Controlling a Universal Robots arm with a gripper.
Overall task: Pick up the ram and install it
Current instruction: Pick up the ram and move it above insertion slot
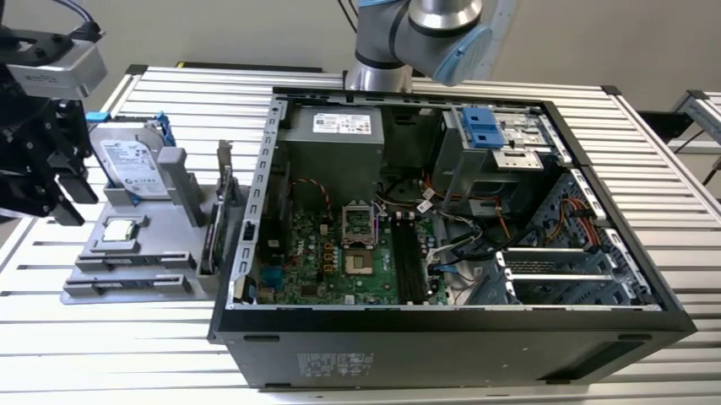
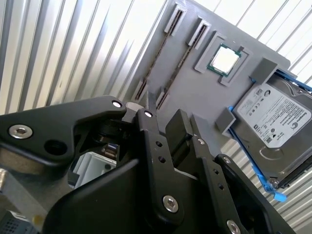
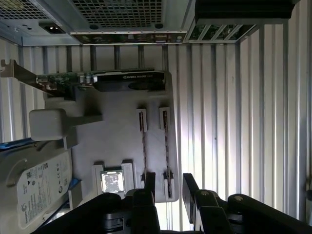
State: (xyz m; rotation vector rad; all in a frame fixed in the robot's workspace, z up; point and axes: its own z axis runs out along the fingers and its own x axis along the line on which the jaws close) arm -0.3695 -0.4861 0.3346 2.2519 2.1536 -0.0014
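Note:
Two thin ram sticks stand on edge in the grey holder plate: one ram and a second ram beside it. In the second wrist view they are the ram and the ram. My gripper hangs above the plate, open, its two black fingers apart on either side of the line of the first stick, and nothing is held. In the exterior view the gripper hovers at the far left over the holder plate. The long black motherboard slots lie inside the open computer case.
On the holder plate sit a processor chip, a silver-labelled hard drive with blue rails, and an expansion card on edge next to the case. The slatted metal table runs all around. The arm's base stands behind the case.

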